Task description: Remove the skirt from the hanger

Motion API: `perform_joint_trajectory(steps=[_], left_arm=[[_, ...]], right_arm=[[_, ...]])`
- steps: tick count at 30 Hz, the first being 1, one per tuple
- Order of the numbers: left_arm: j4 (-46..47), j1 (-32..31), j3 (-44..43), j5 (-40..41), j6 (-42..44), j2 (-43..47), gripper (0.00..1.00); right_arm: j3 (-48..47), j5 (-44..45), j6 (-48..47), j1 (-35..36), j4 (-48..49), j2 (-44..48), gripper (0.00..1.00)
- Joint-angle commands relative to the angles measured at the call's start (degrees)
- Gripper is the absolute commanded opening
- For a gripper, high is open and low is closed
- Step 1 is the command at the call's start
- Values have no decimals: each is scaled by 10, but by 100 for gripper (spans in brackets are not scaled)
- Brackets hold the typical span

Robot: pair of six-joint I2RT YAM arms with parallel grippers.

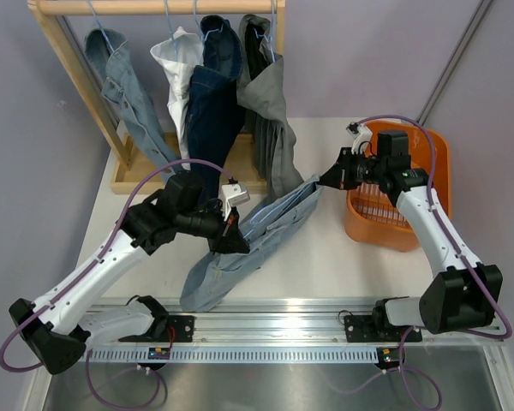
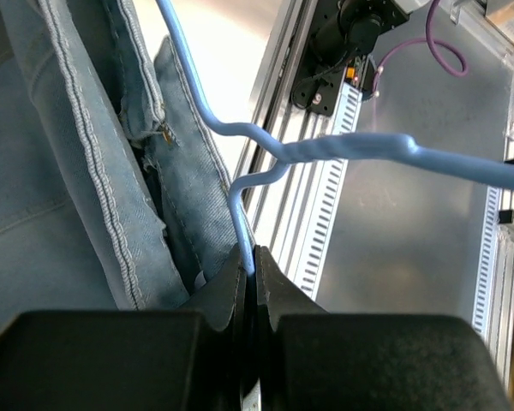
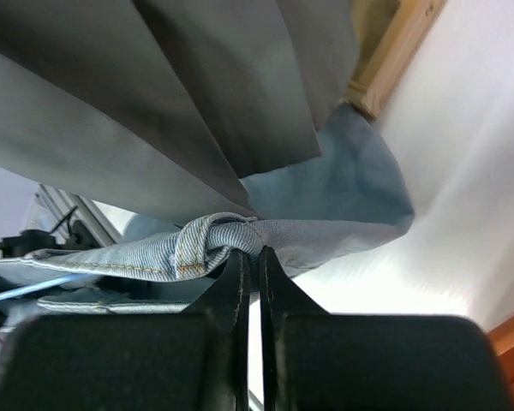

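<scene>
With the left claw (image 2: 250,253) clamped tight on the blue wire hanger (image 2: 351,147) and the right claw (image 3: 250,253) pinched shut on the 1 o'clock end of the denim skirt (image 1: 274,220) held up above the worktop (image 1: 325,257), separation appears in hand; next, draw skirt and hanger apart.

The left arm stretches forward and inward, its left hand (image 1: 238,242) pinched tight. The right arm rises and bends leftward, with the right hand (image 1: 324,181) clamped too.

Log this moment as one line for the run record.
left gripper: shut on hanger | right gripper: shut on skirt | skirt: held above table between grippers | status: hanger not yet out
</scene>
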State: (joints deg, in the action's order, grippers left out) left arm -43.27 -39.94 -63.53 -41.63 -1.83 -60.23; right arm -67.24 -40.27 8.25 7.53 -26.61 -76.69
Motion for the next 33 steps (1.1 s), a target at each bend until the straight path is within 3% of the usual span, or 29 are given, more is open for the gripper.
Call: perform_joint_trajectory(steps=[1,11,17,24,29,33], left_arm=[[-82,-4,-25,-23,15,-2,0],[-105,-4,-13,9,37,-5,0],[-93,-4,-32,0,31,1,0],[-68,-3,-62,-4,21,14,0],[15,-2,-39,25,-53,23,0],[185,-2,30,65,-144,37,0]], right_arm=[[-61,3,27,-22,43,9,0],[-83,-66,62,-27,38,3,0],[-97,24,31,-26,-12,-44,0],[-78,21,-13,-27,-30,-74,2],[-65,-106,-121,-26,-41,-68,4],[-19,-181,-183,-23,-31,-38,4]])
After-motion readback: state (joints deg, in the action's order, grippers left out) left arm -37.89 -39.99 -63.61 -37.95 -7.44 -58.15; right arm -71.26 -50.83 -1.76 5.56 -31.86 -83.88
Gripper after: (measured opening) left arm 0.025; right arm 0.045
